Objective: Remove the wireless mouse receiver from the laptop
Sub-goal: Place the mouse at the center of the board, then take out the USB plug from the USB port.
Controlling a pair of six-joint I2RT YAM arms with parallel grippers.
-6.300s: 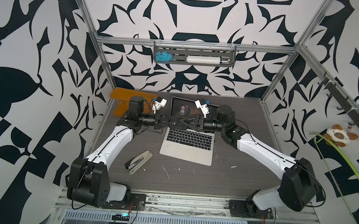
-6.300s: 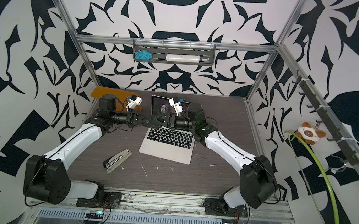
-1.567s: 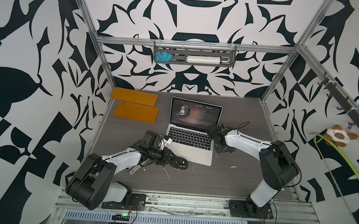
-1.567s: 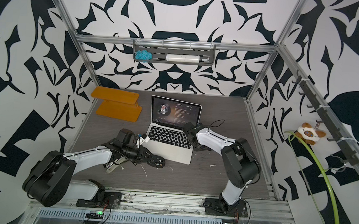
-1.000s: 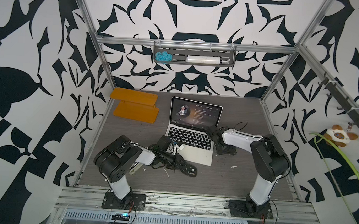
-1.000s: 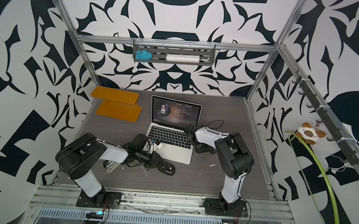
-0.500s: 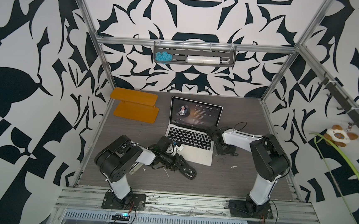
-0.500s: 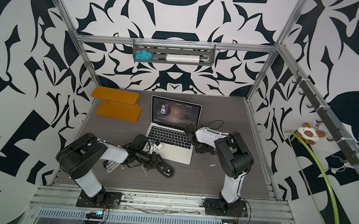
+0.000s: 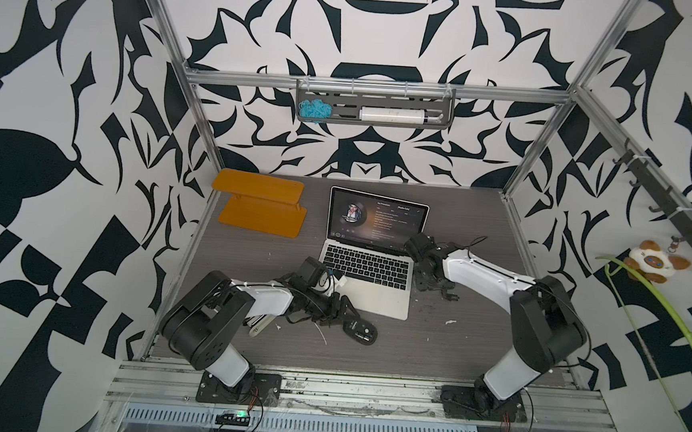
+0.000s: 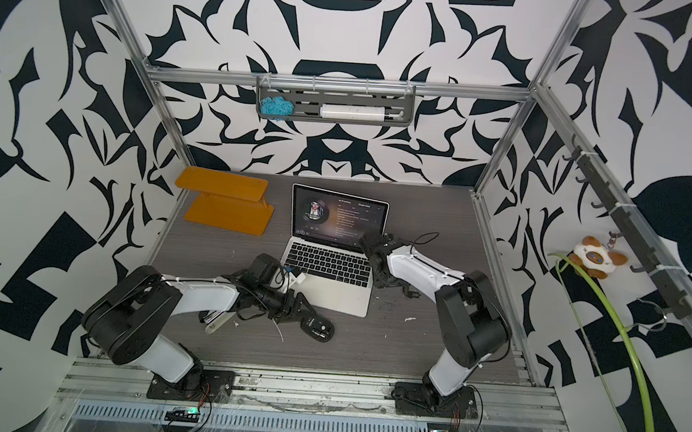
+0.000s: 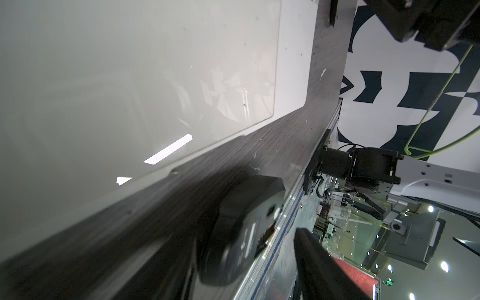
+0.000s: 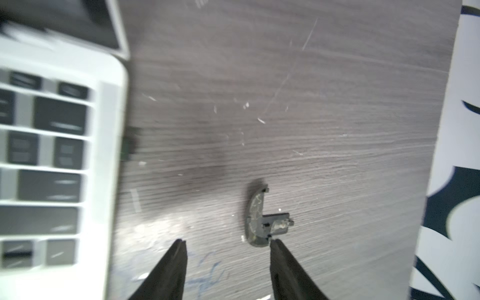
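Note:
The silver laptop (image 9: 376, 298) stands open mid-table, its screen lit. The wireless mouse receiver (image 12: 261, 220), a tiny dark plug, is still in the laptop's right side; the mouse's L-shaped battery cover lies loose on the table, right of the laptop (image 12: 65, 72) and apart from it. My right gripper (image 12: 228, 242) is open just short of the battery cover, and one fingertip (image 12: 276, 245) almost touches it. In a top view the cover (image 9: 451, 296) is a dark speck. My left gripper (image 9: 342, 310) is open in front of the laptop. The black mouse (image 9: 361, 332) rests on the table at its fingertips, blurred in the left wrist view.
An orange stand (image 9: 259, 209) sits at the back left. A pale folded tool (image 9: 259, 327) lies under my left arm. A wall rack (image 9: 374, 112) holds a white tube and blue fluff. The metal front rail (image 9: 345, 386) runs along the table's near edge.
Both grippers are opening. Before that my left arm carried the mouse down to the table in front of the laptop. My right gripper has drawn back a little from the laptop's side.

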